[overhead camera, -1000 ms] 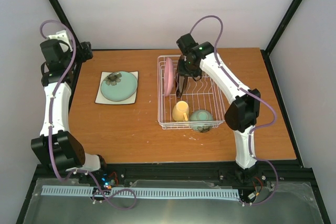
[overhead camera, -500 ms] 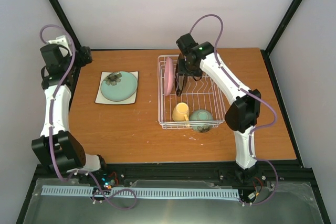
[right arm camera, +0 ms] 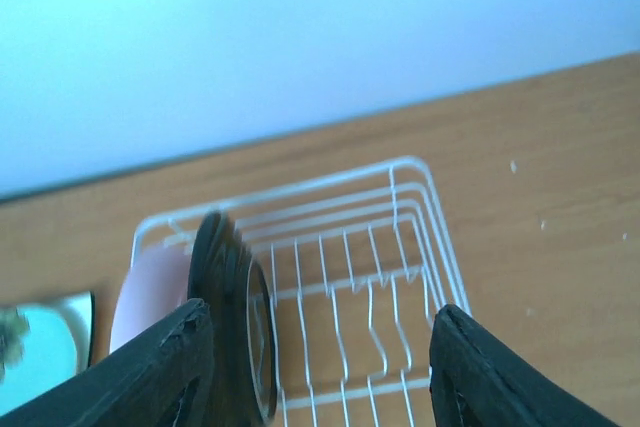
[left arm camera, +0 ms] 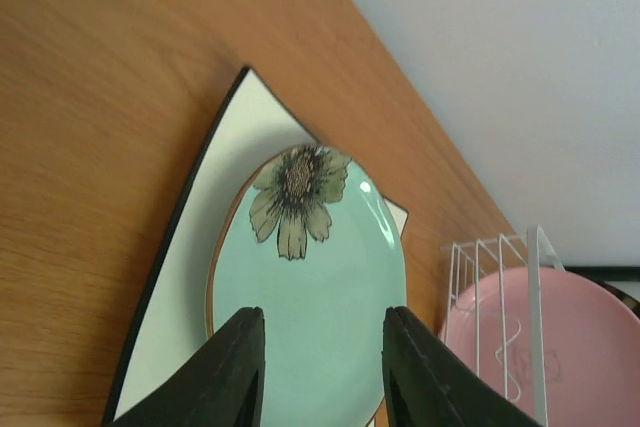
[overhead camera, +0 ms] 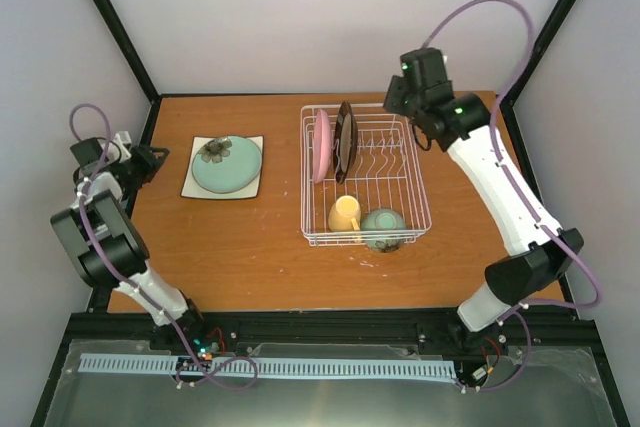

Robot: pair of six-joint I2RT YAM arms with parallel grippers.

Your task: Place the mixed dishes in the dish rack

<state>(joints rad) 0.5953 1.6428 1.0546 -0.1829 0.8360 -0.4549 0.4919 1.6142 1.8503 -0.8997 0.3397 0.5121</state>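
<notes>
The white dish rack holds a pink plate and a dark brown plate on edge at its back, and a yellow mug and pale green bowl at its front. On the table left of the rack, the teal flower plate lies on the cream square plate. My left gripper is low at the table's left edge, partly closed and aimed at the teal plate, holding nothing. My right gripper hangs open and empty above the rack's back right, clear of the brown plate.
The rack's back right shows only bare wire tines. Black frame posts rise at the table's back corners, and white walls close in the back and both sides.
My right gripper opened, let go of the dark brown plate, and lifted away to the back right. The plate now stands in the rack. My left arm folded down toward the stacked plates.
</notes>
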